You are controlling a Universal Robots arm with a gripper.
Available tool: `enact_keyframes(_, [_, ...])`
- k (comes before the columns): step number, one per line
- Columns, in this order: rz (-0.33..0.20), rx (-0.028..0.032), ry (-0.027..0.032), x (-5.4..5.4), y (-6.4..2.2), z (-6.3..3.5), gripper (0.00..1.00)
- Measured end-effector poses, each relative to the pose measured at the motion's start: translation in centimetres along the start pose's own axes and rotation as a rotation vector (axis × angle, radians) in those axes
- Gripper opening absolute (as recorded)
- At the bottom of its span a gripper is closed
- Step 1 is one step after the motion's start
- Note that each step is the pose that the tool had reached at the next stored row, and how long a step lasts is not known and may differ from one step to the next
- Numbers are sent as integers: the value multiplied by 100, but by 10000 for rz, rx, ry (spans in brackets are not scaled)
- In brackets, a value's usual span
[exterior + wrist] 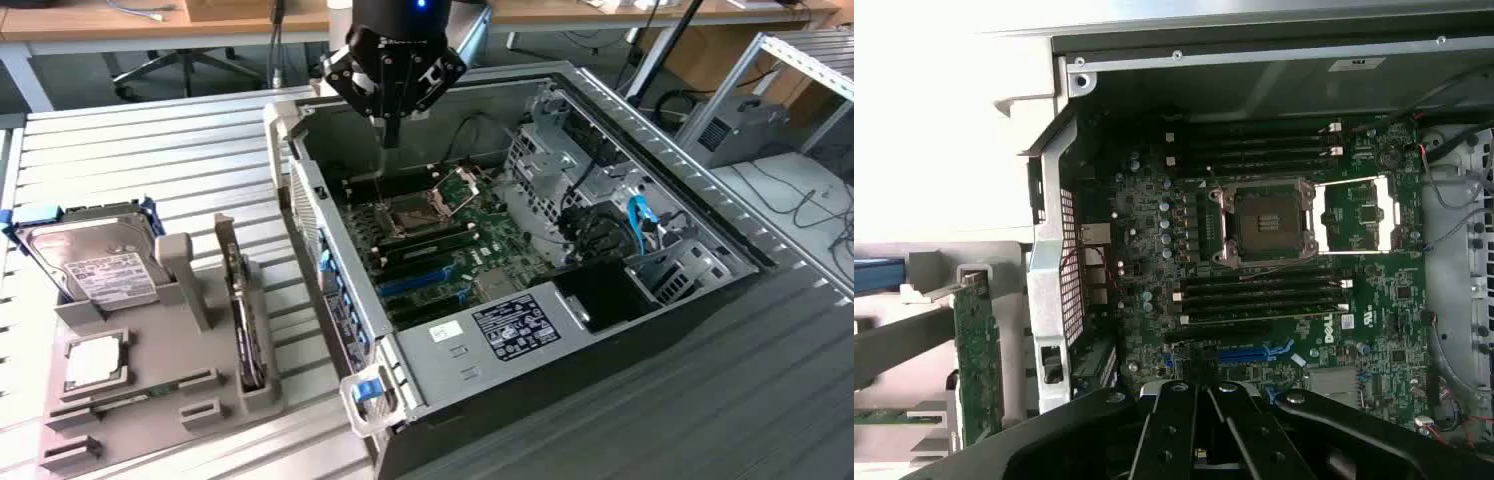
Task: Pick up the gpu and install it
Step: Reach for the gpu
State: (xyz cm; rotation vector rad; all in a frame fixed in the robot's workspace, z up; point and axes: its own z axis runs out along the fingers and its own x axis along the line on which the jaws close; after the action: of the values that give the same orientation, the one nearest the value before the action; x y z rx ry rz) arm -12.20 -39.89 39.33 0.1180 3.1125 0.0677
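So, on the exterior view's left, a gray holder (pixel 160 420) is sitting on the tabletop (pixel 174 150). A hard drive (pixel 94 262) is leaning in the holder's far corner. A square chip (pixel 96 362) is lying in front of it, and a small memory stick (pixel 118 404) is lying nearer still.

The gpu (pixel 242 320) is standing on its thin edge in a slot. That slot is running along the side of the holder nearest the case (pixel 694 225). The gpu is resting well apart from the pincer (pixel 390 140).

In the middle, the big case is lying on its side with its open face looking up. A green board (pixel 461 245) is showing inside, with a square socket (pixel 407 212) near its far end.

The pincer is hanging above that far end and pointing straight down. Its two fingers are pressing together, so it is closed and gripping nothing.

In the wrist view, the board and socket are lying below the pincer. The gpu is standing outside the case wall, in the holder.

On the exterior view's right, blue cables (pixel 638 220) are curling inside the case beside some metal cages. A metal rack (pixel 801 60) is standing past the case.
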Motion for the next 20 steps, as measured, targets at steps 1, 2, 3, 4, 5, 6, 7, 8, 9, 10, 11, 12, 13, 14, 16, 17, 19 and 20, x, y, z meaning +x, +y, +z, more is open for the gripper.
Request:
enact_keyframes(1, [0, 1, 0, 3, 0, -1, 11])
enact_keyframes(2, [0, 0, 0, 9, -1, 0, 11])
enact_keyframes(3, [1, 1, 0, 14, -1, -1, 11])
enact_keyframes(4, [-1, 0, 0, 19, -1, 0, 11])
enact_keyframes(5, [0, 0, 0, 22, -2, -1, 11])
enact_keyframes(6, [0, 0, 0, 24, -2, -1, 11])
enact_keyframes(7, [0, 0, 0, 27, -2, -1, 11])
enact_keyframes(8, [1, 0, 0, 31, -2, -1, 11])
enact_keyframes(9, [0, 0, 0, 34, -3, -1, 11])
enact_keyframes(10, [0, 0, 0, 38, -3, -1, 11])
enact_keyframes(11, [0, 0, 0, 42, -3, -1, 11])
enact_keyframes(12, [0, 0, 0, 44, -3, -1, 11])
enact_keyframes(13, [0, 0, 0, 47, -3, -1, 11])
enact_keyframes(14, [-1, 0, 0, 48, -4, -1, 11])
enact_keyframes(16, [0, 1, 0, 50, -4, -2, 11])
enact_keyframes(17, [0, 0, 0, 50, -4, -2, 11])
enact_keyframes(19, [0, 0, 0, 54, -4, -2, 11])
enact_keyframes(20, [0, 0, 0, 55, -4, -2, 11])
